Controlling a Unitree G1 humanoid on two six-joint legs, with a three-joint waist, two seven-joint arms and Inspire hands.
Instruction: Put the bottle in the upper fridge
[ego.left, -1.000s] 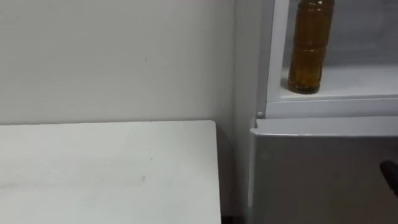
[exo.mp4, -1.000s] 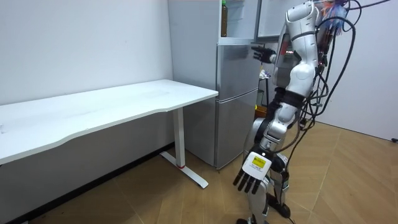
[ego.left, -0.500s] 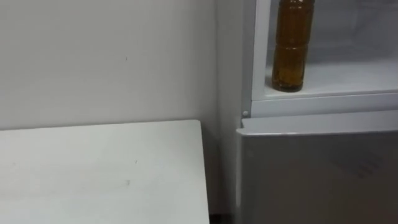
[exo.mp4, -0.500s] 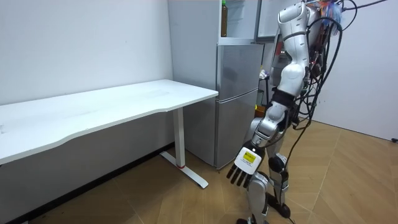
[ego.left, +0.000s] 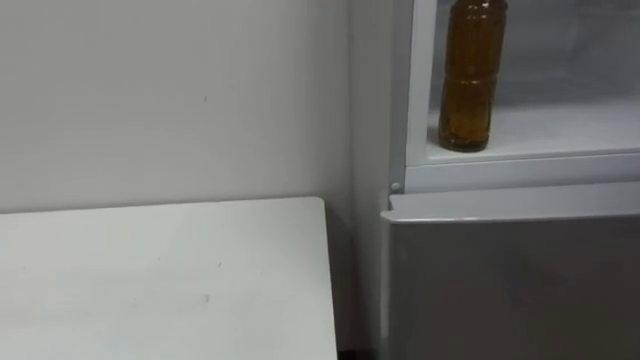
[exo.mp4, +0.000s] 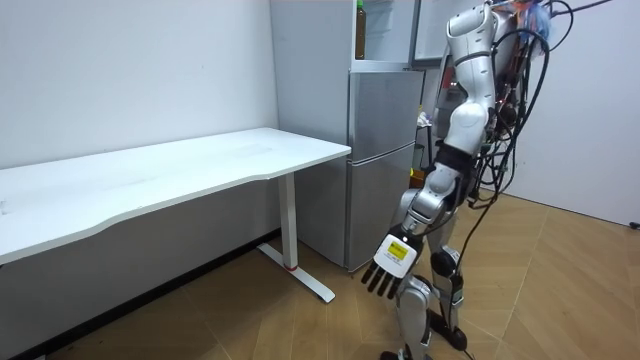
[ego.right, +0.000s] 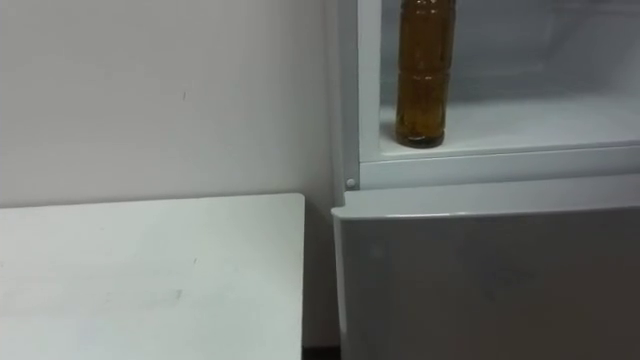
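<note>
An amber-brown ribbed plastic bottle (ego.left: 470, 75) stood upright inside the open white upper fridge compartment (ego.left: 560, 135), near its left front corner.

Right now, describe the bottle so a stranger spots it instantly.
Beside the white table stands a grey fridge, its upper compartment open. On that compartment's white shelf, near its left edge, stands an upright bottle of amber-brown liquid, the only dark thing there.

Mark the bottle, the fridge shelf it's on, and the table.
bottle (ego.left: 468, 85): left eye view, amber body.
fridge shelf (ego.left: 570, 125): left eye view, bare white surface.
table (ego.left: 160, 280): left eye view, bare top.
</note>
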